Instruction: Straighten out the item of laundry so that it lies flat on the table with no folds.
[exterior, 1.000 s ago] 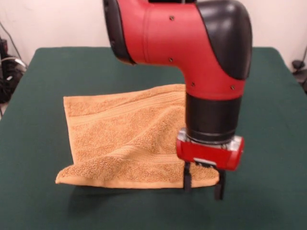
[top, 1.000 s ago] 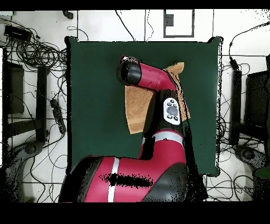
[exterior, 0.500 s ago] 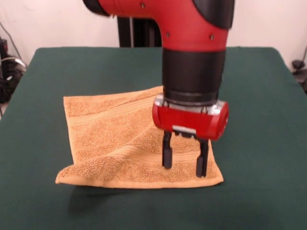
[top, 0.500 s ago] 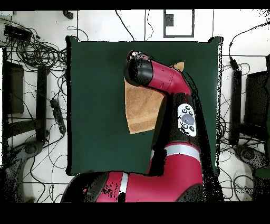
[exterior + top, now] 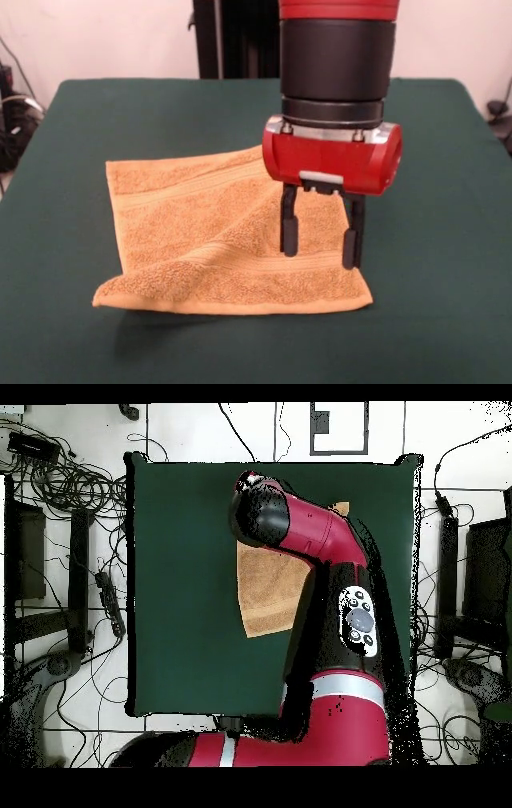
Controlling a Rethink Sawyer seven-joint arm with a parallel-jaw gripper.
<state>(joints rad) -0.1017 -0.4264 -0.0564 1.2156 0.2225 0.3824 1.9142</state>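
I see the claw has come up and back from the towel's near right corner, where a second ago its tips were down at the hem; now it hangs over the right part of the cloth with nothing in it. Its two black fingers are spread apart, pointing straight down, and their tips hang well above the pile. That tells me the corner has been let go, and my judgement is that one pull has ended.

The towel lies on the dark green tabletop, a little left of the middle as I look from the front. It is not flat: the near left corner humps up over a fold, and a ridge runs across the cloth toward the claw. The far edge also slopes, so the sheet looks skewed. I would say the task is only partly done.

The arm drops vertically from above, wrist upright, its red housing square over the fingers. From overhead it covers most of the towel, leaving a tan strip showing on one side.
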